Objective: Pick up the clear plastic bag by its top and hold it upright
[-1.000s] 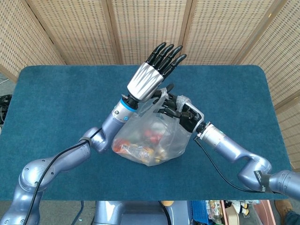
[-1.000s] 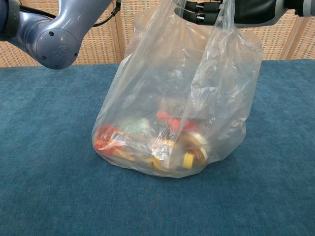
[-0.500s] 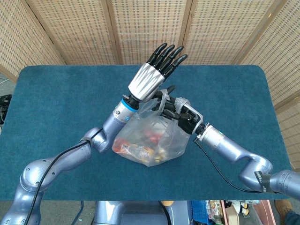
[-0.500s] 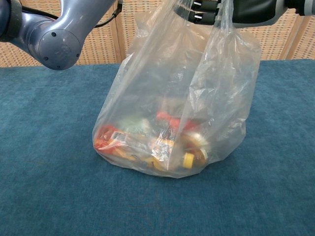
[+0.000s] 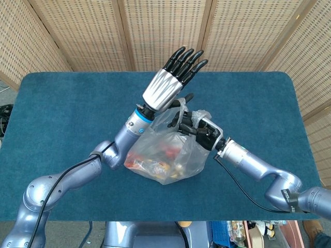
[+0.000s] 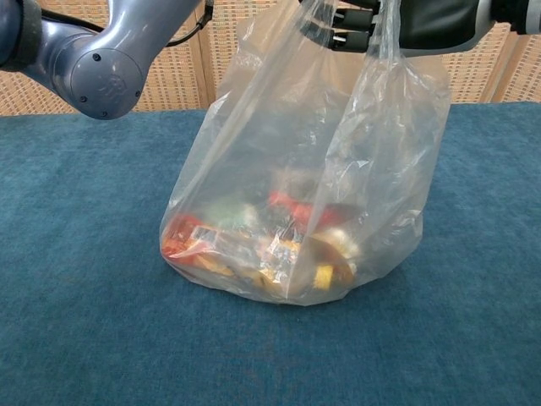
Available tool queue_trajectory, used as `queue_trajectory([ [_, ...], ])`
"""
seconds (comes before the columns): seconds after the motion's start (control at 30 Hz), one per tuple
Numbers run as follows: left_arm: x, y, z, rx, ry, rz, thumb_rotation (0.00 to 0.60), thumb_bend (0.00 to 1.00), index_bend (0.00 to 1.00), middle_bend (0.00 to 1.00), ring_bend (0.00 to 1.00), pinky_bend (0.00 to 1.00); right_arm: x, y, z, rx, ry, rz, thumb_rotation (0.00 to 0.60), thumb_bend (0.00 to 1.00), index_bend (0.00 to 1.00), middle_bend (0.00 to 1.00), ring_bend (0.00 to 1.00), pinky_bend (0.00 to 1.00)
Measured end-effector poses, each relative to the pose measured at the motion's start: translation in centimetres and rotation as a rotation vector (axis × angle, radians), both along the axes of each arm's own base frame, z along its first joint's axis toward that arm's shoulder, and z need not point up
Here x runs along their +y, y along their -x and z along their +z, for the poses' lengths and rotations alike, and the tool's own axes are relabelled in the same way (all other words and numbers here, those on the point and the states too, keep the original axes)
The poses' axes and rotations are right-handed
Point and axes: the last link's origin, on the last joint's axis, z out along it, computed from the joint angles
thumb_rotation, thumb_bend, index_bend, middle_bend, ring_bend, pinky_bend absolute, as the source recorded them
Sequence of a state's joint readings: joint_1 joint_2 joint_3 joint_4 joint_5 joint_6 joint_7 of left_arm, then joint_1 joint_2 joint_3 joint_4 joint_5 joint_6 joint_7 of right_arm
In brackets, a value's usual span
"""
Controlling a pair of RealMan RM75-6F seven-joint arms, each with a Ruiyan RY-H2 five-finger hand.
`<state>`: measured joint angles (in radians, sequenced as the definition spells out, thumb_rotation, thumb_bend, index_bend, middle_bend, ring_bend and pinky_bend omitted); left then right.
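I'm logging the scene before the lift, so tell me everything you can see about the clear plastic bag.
The clear plastic bag is thin, crinkled and see-through, standing upright with its top drawn up and its bottom resting on the blue table. Small red, orange and yellow items lie heaped at the bottom; what they are is unclear. The right hand grips the gathered top. The left hand is raised beside the top, fingers straight and spread; whether it touches the bag cannot be told.

glossy crinkled clear plastic bag [image 6: 287, 169]

A blue-carpeted table [image 5: 62, 103] stands before woven wicker screens [image 5: 93, 31].
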<state>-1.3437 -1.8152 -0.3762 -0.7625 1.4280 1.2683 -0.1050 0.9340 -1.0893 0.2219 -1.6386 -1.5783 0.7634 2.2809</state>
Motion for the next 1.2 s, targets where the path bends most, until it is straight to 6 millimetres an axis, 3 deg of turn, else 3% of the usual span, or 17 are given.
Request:
queue_trajectory([
  [0.53,0.0,0.4,-0.6,0.005,0.014,0.012,0.600,0.32,0.00,0.00,0.00,0.04,0.1,0.0,0.4,-0.027,-0.017,-0.007,0.600,0.43,0.50,0.63,0.51,0.41],
  [0.63,0.1,0.5,-0.6,0.005,0.013,0.012,0.600,0.31,0.00,0.00,0.00,0.04,0.1,0.0,0.4,-0.032,-0.021,-0.008,0.600,0.52,0.52,0.65,0.53,0.42],
  [0.73,0.1,0.6,-0.6,0.007,0.013,0.011,0.600,0.32,0.00,0.00,0.00,0.04,0.1,0.0,0.4,-0.033,-0.024,-0.007,0.600,0.71,0.54,0.67,0.55,0.42],
  [0.8,0.1,0.8,-0.5,0.010,0.013,0.012,0.600,0.32,0.00,0.00,0.00,0.04,0.1,0.0,0.3,-0.035,-0.028,-0.006,0.600,0.91,0.55,0.67,0.55,0.43],
  [0.87,0.2,1.1,-0.5,0.013,0.013,0.015,0.600,0.32,0.00,0.00,0.00,0.04,0.1,0.0,0.3,-0.037,-0.029,-0.003,0.600,0.99,0.56,0.68,0.55,0.43],
  [1.2,0.7,1.9,0.3,0.019,0.039,0.026,0.600,0.29,0.00,0.00,0.00,0.04,0.0,0.1,0.3,-0.043,-0.047,0.013,0.600,1.00,0.56,0.68,0.54,0.43],
])
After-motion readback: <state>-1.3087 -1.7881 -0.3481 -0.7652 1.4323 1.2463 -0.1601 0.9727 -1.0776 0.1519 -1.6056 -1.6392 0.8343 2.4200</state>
